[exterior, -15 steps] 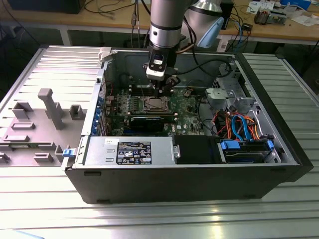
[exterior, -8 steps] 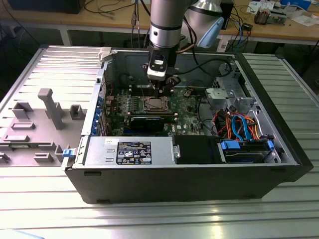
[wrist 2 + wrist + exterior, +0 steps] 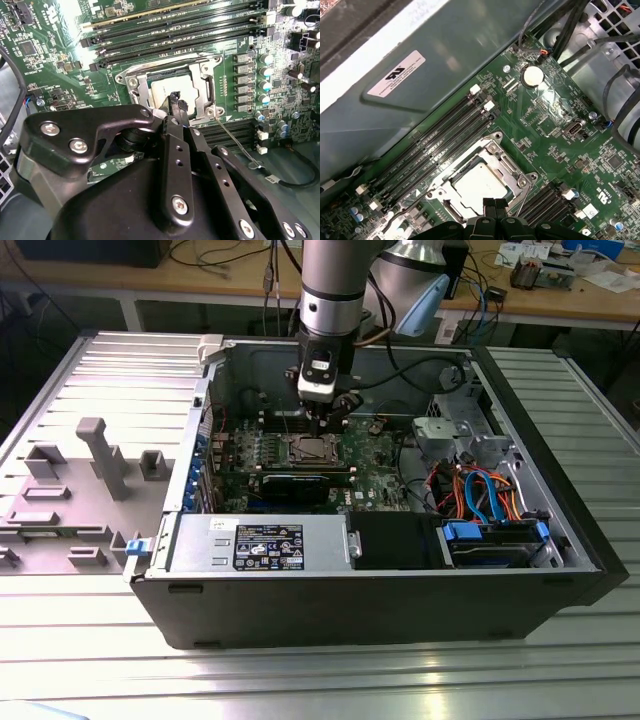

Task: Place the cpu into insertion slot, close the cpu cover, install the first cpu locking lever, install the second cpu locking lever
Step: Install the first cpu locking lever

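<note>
The cpu [image 3: 479, 186] shows its pale silvery face [image 3: 167, 91] inside the insertion slot [image 3: 313, 448] on the green motherboard. The cpu cover [image 3: 496, 148] lies flat around it as a silvery frame [image 3: 136, 89], and the chip shows through its window. My gripper [image 3: 495, 204] hangs just above one edge of the socket with its black fingertips [image 3: 179, 104] pressed together and nothing between them. A thin metal lever rod [image 3: 231, 136] sticks out slantwise from a socket corner. In the exterior view my gripper [image 3: 326, 426] stands straight over the socket.
Long black memory slots [image 3: 440, 145] run beside the socket, close to the case wall [image 3: 445, 65]. A grey power-supply box [image 3: 262, 543] and a drive bay with blue and orange cables [image 3: 480, 500] fill the case's near side. Grey fixtures [image 3: 95, 455] stand at the exterior view's left.
</note>
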